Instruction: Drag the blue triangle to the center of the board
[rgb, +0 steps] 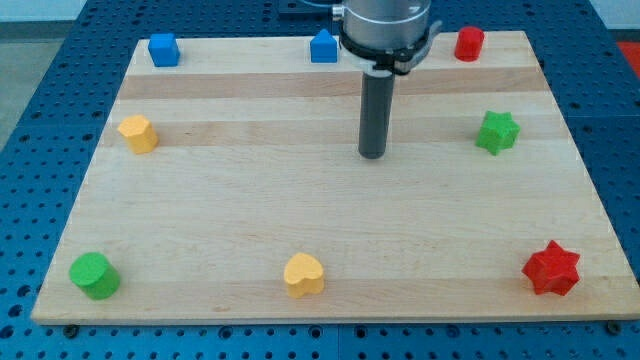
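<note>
Blue perforated metal surrounds a pale wooden board (330, 250) with lengthwise grain stripes. 8 small blocks sit near its edges. Along the view's top edge stand a blue cube-like block (163, 49) toward the left, the blue triangle (323, 47) near the middle, and a red cylinder (469, 43) toward the right. On the view's left side lies a yellow block (139, 133) of hexagonal shape; on the right side lies a green star (497, 132). Along the view's bottom edge are a green cylinder (94, 275) at the left, a yellow heart (304, 274) near the middle, and a red star (551, 268) at the right.

The arm carries no jaws to open or close, only a straight dark rod under a grey mount. My tip (372, 155) rests on the board slightly above its centre, apart from every block. The blue triangle is the nearest block, above and to the left of my tip at the top edge, just beside the grey mount in the view and not touched by the rod.
</note>
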